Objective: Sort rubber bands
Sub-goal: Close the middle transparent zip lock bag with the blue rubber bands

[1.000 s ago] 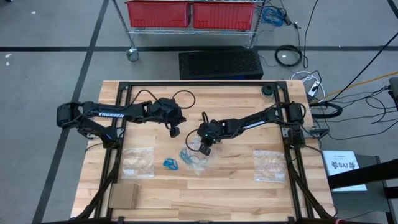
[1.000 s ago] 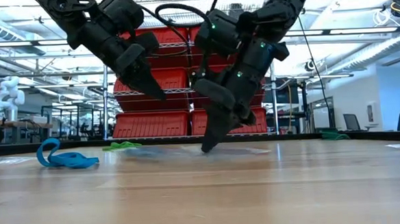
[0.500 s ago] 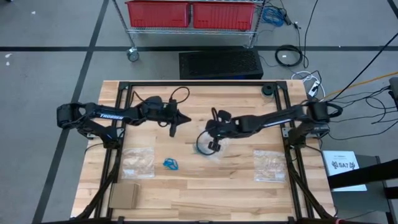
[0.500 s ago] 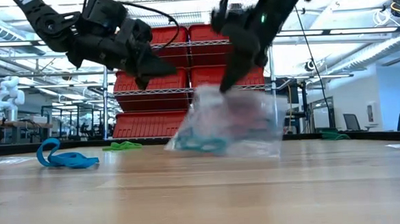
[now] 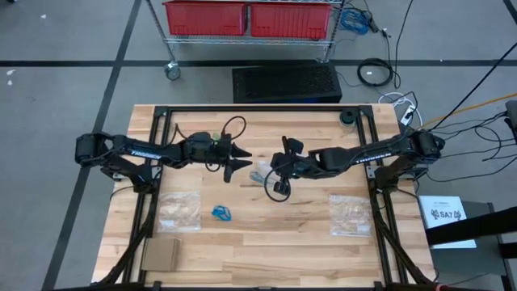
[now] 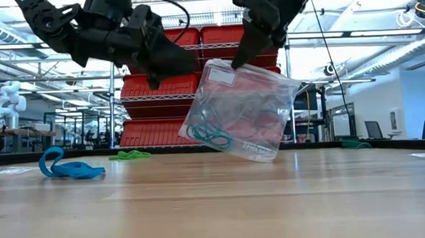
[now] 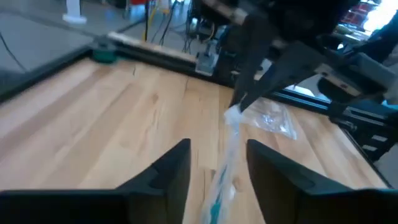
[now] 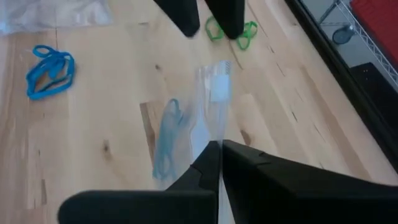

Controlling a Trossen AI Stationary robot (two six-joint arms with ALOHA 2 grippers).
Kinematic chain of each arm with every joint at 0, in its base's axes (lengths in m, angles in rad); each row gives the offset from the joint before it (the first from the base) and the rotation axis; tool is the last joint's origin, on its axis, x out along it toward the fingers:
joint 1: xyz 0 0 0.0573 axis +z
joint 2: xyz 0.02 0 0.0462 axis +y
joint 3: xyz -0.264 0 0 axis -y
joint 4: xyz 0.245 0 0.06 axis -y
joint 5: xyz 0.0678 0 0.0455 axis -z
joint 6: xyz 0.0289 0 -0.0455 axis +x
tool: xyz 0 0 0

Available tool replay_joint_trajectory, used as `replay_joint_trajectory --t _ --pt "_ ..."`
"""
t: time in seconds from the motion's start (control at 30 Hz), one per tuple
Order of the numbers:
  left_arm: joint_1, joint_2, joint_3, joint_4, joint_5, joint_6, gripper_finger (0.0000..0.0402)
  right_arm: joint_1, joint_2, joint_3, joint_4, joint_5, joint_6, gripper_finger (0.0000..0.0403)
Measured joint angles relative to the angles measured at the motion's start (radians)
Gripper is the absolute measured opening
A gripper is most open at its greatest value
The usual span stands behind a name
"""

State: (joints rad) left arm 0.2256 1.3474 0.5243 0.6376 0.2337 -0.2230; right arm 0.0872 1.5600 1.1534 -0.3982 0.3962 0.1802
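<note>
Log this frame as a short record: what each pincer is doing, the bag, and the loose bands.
right pincer: shut on clear bag, holding it by a top corner above the table
clear bag: lifted, tilted, teal bands inside
left pincer: open, beside the bag, holding nothing
blue bands: loose on table
green bands: loose on table

Table top (image 5: 283, 242): pale wood planks, smooth, faint satin sheen, visible grain. Frame (image 5: 258, 108) around table: black metal, matt. Bag (image 6: 243, 110): clear thin plastic film, glossy, wrinkled, with white label patch. Rubber bands (image 6: 68, 167): blue, smooth, slightly shiny; green rubber bands (image 8: 230, 29) likewise. Fingers (image 7: 169, 171): black plastic, matt. Bins (image 5: 250, 16): red plastic, smooth. Flat piece (image 5: 161, 253) at table corner: brown cardboard, matt.
</note>
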Motion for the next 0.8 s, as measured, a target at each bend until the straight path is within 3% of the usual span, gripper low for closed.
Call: replay_joint_trajectory --t 0.33,0.8 --pt "0.0 0.121 0.08 0.0 0.02 -0.059 0.0179 0.0 0.0 0.0 0.035 -0.003 -0.044 0.0" --pt "0.002 0.083 0.09 -0.099 0.178 -0.056 0.0179 0.0 0.0 0.0 0.01 -0.005 -0.063 0.0"
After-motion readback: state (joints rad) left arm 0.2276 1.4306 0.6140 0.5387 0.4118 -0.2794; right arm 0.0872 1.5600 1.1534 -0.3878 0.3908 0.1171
